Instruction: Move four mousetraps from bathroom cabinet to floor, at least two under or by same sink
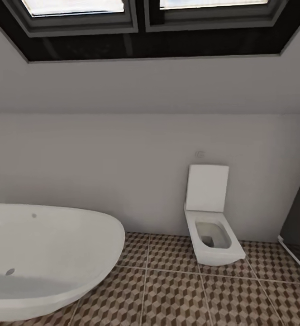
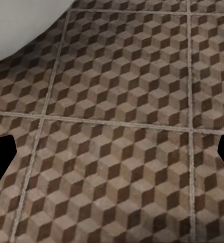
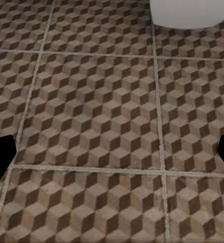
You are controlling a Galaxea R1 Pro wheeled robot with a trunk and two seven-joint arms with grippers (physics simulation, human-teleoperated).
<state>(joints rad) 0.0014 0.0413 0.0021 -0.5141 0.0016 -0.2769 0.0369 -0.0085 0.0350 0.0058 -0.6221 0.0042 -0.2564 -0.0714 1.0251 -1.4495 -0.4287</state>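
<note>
The robot is travelling: bathtub [image 1: 45, 253] at eight o'clock, toilet [image 1: 211, 226] at four. Both hands are spreading wide, empty, over the bathroom floor [image 1: 177, 290]. Next, finding the cabinet.

White bathtub [image 1: 45, 253], square toilet [image 1: 211, 226] (lid up), grey wall [image 1: 122, 149], skylights [image 1: 77, 9].

bathtub [image 1: 45, 253]: 1 | toilet [image 1: 211, 226]: 1 | skylight panes [image 1: 73, 7]: 2 | mousetraps: 0

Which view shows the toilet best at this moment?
The head view: the toilet stands whole against the wall, lid raised, right of the bathtub. The right wrist view catches a white curved edge over the bathroom floor, possibly its base. The left wrist view's white corner looks like the tub.
</note>
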